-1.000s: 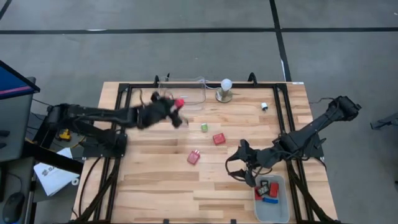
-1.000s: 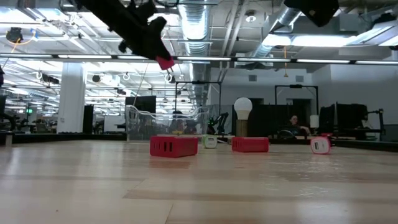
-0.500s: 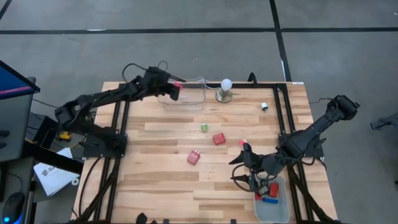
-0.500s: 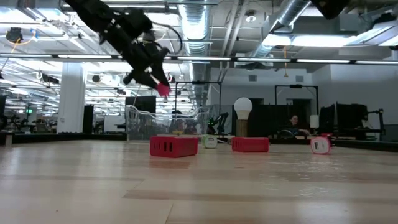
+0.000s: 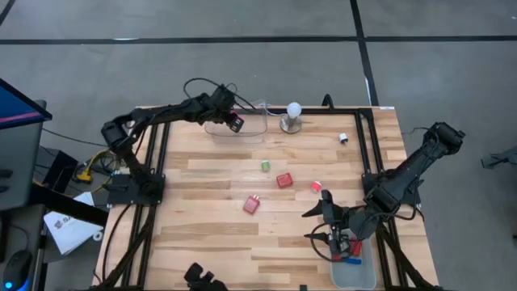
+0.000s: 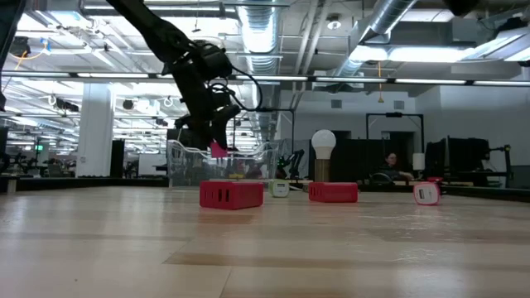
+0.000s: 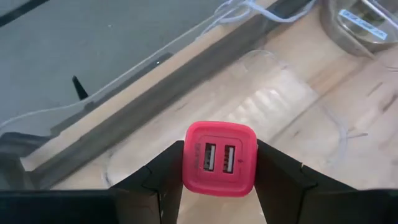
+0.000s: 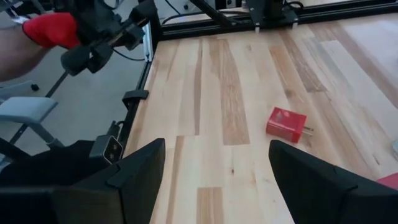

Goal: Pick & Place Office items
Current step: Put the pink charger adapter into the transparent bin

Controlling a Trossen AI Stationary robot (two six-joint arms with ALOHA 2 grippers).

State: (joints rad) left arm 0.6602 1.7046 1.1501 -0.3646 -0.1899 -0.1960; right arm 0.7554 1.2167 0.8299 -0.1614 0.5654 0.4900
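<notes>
Office items lie in several places on the wooden table (image 5: 210, 202): a pink charger block (image 7: 220, 158) with two USB ports on its face is pinched between the dark fingers (image 7: 283, 177) of the left gripper (image 5: 234, 123), which hangs over a clear plastic bin (image 5: 252, 129) at the table's far edge. The left arm reaches from its base at the left side of the table in a long arc, elbow raised, wrist bent down toward the bin; in the low view the left gripper points downward with the block just above the bin's rim. On the open boards between the two arms sit a small green piece (image 5: 265, 166), a red block (image 5: 284, 180), another red block (image 5: 252, 204) with prongs toward the far side, and a small pink-red piece (image 5: 317, 187) just beyond the right gripper. A small white piece (image 5: 343, 138) lies near the far right corner. The right gripper (image 5: 334, 233) hovers at the near-right part of the table beside a pale tray (image 5: 363, 275) that holds red, blue and black-and-white pieces; its fingers (image 8: 143, 171) are spread wide with nothing between them, and the right arm slants down from its shoulder at the table's right edge. A white ball on a round metal base (image 5: 292, 117) stands next to the clear bin.
</notes>
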